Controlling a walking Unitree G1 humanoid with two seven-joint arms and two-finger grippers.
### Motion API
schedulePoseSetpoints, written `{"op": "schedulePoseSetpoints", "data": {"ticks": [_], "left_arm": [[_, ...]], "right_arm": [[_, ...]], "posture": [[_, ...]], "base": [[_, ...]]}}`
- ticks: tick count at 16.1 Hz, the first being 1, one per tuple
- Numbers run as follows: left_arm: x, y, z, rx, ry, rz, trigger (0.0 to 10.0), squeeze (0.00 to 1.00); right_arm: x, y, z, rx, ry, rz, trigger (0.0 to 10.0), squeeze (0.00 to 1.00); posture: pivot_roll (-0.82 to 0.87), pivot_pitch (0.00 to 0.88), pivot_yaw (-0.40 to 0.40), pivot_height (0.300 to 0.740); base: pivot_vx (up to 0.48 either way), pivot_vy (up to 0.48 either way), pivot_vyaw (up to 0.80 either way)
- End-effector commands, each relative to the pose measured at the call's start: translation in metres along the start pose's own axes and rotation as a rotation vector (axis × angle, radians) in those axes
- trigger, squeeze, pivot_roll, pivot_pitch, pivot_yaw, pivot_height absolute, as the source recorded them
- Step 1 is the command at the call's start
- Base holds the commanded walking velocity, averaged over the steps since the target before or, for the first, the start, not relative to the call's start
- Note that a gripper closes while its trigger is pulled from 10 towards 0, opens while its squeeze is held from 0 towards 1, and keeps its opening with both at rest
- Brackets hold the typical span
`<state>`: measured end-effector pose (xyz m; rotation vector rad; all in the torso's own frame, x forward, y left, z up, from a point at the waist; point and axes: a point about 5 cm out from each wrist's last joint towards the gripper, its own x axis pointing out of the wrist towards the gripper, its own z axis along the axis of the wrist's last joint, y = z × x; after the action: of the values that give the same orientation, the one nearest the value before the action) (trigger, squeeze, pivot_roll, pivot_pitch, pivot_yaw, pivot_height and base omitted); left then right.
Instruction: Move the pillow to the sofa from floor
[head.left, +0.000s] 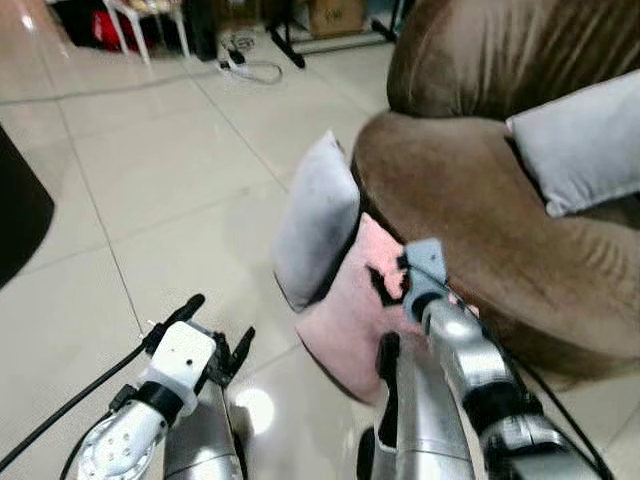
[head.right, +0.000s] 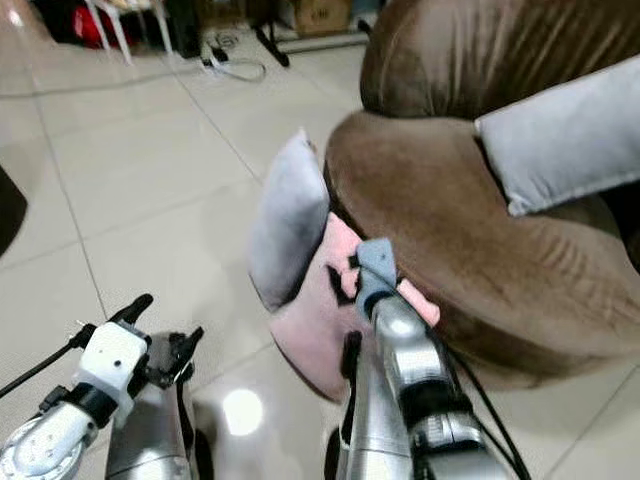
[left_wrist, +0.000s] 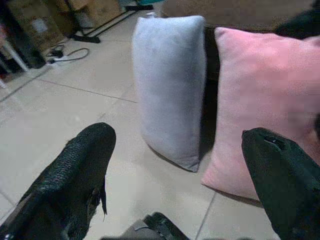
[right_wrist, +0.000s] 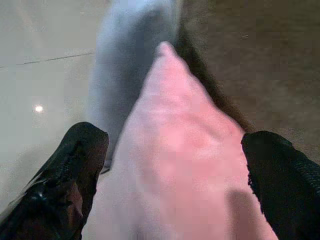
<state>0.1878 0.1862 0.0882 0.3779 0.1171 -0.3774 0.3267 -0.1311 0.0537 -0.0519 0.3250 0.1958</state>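
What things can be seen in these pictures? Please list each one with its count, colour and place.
soft pink square pillow: 1, pink, standing on the floor, leaning on the sofa front
soft grey pillow on the floor: 1, light grey, upright beside the pink one, against the sofa
brown velvet sofa: 1, brown, on the robot's right
light grey cushion on the sofa: 1, light grey, on the seat
glossy tiled floor: 1, pale beige
white power strip with cable: 1, white, far on the floor
cardboard boxes: at least 2, brown, far back
left gripper: 1, black fingers open, low, facing both floor pillows
right gripper: 1, black fingers open, astride the pink pillow's top
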Motion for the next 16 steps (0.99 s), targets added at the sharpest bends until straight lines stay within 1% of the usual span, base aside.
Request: {"op": "schedulePoseSetpoints", "data": {"ticks": [1,2,3,4,5,6,7,9,10,11,13,16], "left_arm": [[-0.005,-0.001,0.004,0.009,-0.004,-0.037,10.0,0.04],[-0.009,0.000,0.006,0.018,-0.002,-0.055,10.0,0.03],[-0.013,0.001,0.009,0.024,0.001,-0.072,10.0,0.03],[-0.016,0.001,0.011,0.027,0.002,-0.089,10.0,0.02],[-0.019,0.000,0.013,0.031,0.003,-0.115,10.0,0.00],[-0.021,0.000,0.013,0.031,0.005,-0.130,10.0,0.00],[-0.025,-0.001,0.016,0.038,0.009,-0.159,10.0,0.00],[-0.033,0.000,0.020,0.057,0.022,-0.174,10.0,0.00],[-0.035,0.001,0.020,0.058,0.029,-0.172,10.0,0.00],[-0.038,0.001,0.021,0.057,0.035,-0.172,10.0,0.00],[-0.040,-0.002,0.021,0.051,0.041,-0.185,10.0,0.00],[-0.039,-0.003,0.023,0.046,0.045,-0.199,10.0,0.00]], "right_arm": [[0.003,-0.006,0.001,0.005,-0.006,-0.044,10.0,1.00],[0.007,-0.008,0.003,-0.002,-0.006,-0.079,10.0,1.00],[0.010,-0.009,0.002,-0.034,0.016,-0.109,10.0,0.36],[0.012,-0.010,0.001,-0.068,0.036,-0.124,10.0,0.00],[0.013,-0.012,0.000,-0.092,0.059,-0.157,10.0,0.00],[0.014,-0.013,-0.001,-0.098,0.072,-0.173,10.0,0.00],[0.014,-0.016,0.000,-0.115,0.088,-0.222,10.0,0.00],[0.014,-0.020,-0.002,-0.156,0.108,-0.296,10.0,0.00],[0.014,-0.018,-0.005,-0.157,0.118,-0.296,9.3,0.00],[0.014,-0.014,-0.007,-0.148,0.124,-0.280,2.4,0.00],[0.014,-0.008,-0.010,-0.150,0.122,-0.245,0.0,0.00],[0.014,-0.007,-0.012,-0.148,0.122,-0.243,0.0,0.00]], "posture": [[0.01,0.209,-0.076,0.453],[0.02,0.218,-0.074,0.453],[0.03,0.233,-0.072,0.453],[0.04,0.243,-0.071,0.453],[0.05,0.251,-0.070,0.453],[0.05,0.255,-0.070,0.453],[0.07,0.274,-0.070,0.453],[0.09,0.290,-0.071,0.453],[0.10,0.293,-0.073,0.453],[0.10,0.292,-0.075,0.453],[0.10,0.289,-0.075,0.453],[0.09,0.293,-0.074,0.453]], "base": [[0.000,0.000,0.00],[0.000,0.000,0.00],[0.000,0.000,0.00],[0.000,0.000,0.00],[0.000,0.000,0.00],[0.000,0.000,0.00],[0.000,0.000,0.00],[0.000,0.000,0.00],[0.000,0.000,0.00],[0.000,0.000,0.00],[0.000,0.000,0.00],[0.000,0.000,0.00]]}}
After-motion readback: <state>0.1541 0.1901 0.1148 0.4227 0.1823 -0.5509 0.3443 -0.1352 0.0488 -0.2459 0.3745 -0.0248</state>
